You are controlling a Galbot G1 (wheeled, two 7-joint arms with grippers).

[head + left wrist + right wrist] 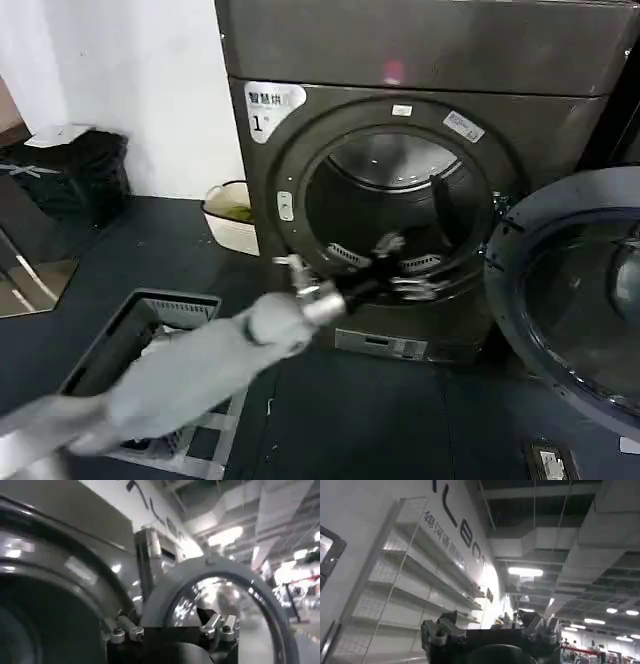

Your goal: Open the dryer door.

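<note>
One arm works: the left gripper, fingers spread and empty, hangs before the dryer opening, the dryer door swung wide beside it; withdrawing carelessly could knock the door.

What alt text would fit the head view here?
The dryer door stands swung open to the right of the dryer, exposing the round drum opening. The left gripper, open, reaches to the opening's lower rim, above a dark floor with a grey basket.
</note>
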